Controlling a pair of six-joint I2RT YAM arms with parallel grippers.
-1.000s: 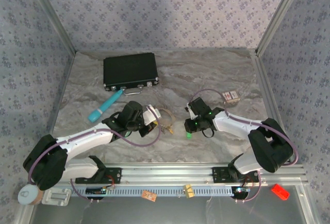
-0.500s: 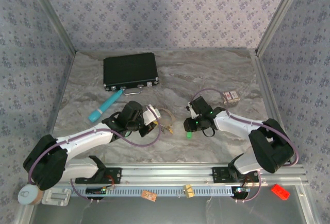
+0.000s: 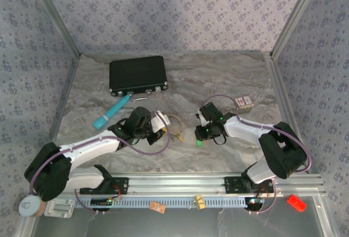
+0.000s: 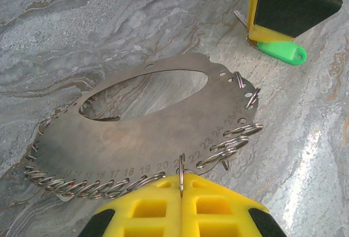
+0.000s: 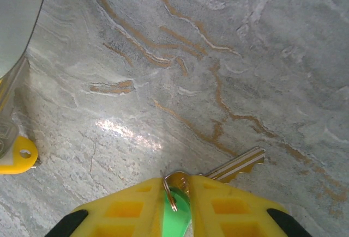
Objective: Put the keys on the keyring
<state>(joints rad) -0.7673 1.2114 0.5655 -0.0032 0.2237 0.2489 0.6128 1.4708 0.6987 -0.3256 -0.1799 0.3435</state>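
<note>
Lower centre, our left gripper (image 4: 181,178) pinches a wire loop (image 4: 181,166) of the flat steel keyring (image 4: 163,125); our right gripper (image 5: 177,187) clamps the green plastic-headed key (image 5: 180,208).

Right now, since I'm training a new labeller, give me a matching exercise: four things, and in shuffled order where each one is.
Things:
1 green key
2 keyring
3 teal tube
4 black case

Places:
A farthest back on the table
B pinched in the left end effector
C in the right end effector
D just in front of the black case

Pairs: 1-C, 2-B, 3-D, 4-A
</note>
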